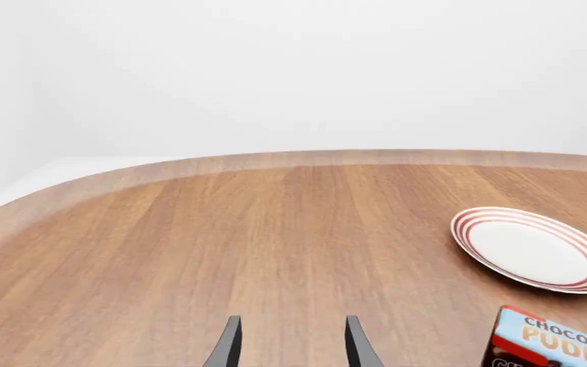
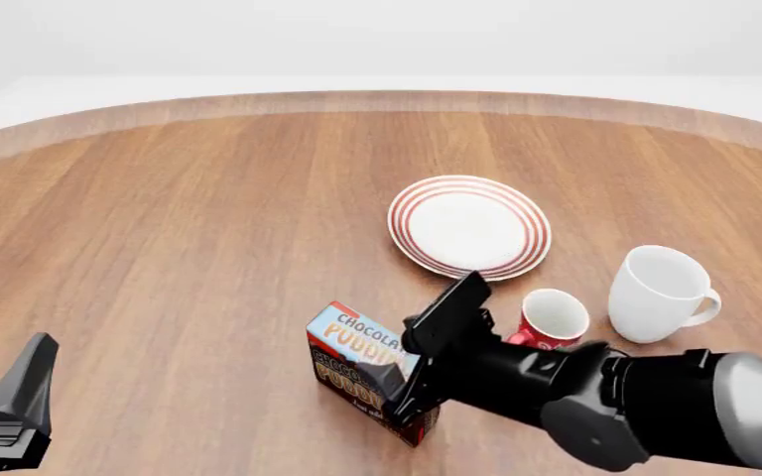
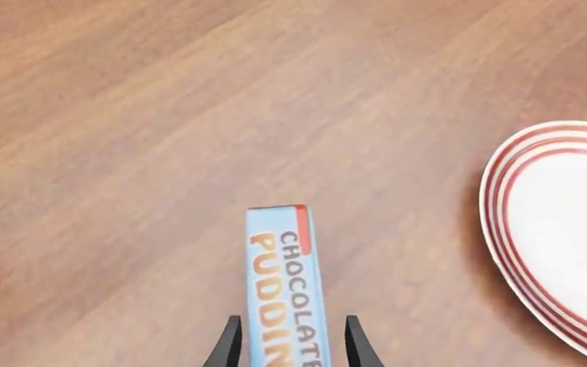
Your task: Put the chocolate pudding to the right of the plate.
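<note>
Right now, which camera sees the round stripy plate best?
The front view: the whole plate shows there, every red ring, with nothing covering it. The left wrist view also shows it, but far off and clipped at the picture's edge. The right wrist view catches only part of its rim and white middle.

Plate (image 2: 470, 226) behind pudding (image 2: 354, 349) (mugs (image 2: 661, 294) rightward) — all on table (image 2: 170, 228)
</note>
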Robot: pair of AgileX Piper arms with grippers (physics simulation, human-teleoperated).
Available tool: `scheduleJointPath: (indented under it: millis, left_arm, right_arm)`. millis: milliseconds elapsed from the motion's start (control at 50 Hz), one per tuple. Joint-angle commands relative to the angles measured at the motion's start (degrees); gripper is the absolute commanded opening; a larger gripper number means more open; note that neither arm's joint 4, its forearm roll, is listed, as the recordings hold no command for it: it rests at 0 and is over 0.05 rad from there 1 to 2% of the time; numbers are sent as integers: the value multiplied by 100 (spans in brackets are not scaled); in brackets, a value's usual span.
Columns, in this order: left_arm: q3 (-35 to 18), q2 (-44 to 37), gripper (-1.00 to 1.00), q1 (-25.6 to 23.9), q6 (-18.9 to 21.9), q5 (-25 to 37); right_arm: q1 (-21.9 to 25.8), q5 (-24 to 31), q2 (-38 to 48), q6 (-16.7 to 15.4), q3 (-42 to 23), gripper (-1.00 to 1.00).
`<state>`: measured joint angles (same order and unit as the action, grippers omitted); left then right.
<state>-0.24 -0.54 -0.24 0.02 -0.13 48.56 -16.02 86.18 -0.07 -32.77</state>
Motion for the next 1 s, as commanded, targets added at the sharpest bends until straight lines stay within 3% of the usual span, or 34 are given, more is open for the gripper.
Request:
scheduleJointPath:
  millis: [20, 540, 760, 860, 880, 1000]
  left_arm:
    - [0, 0, 100, -1, 2, 0]
    - [0, 0, 100, -4, 8, 0]
    - [0, -2, 100, -4, 3, -1]
    - [0, -5, 100, -4, -4, -1]
    - [0, -3, 100, -4, 2, -1]
    - [0, -4, 100, -4, -1, -1]
  right_arm:
    - [46, -98, 86, 40, 60, 100]
    - [-22, -241, 515, 39, 22, 100]
    - [129, -598, 984, 289, 107, 100]
    - [-32, -738, 1034, 278, 196, 100]
    - [-150, -769, 996, 105, 250, -100]
    - [-102, -771, 972, 203, 249, -100]
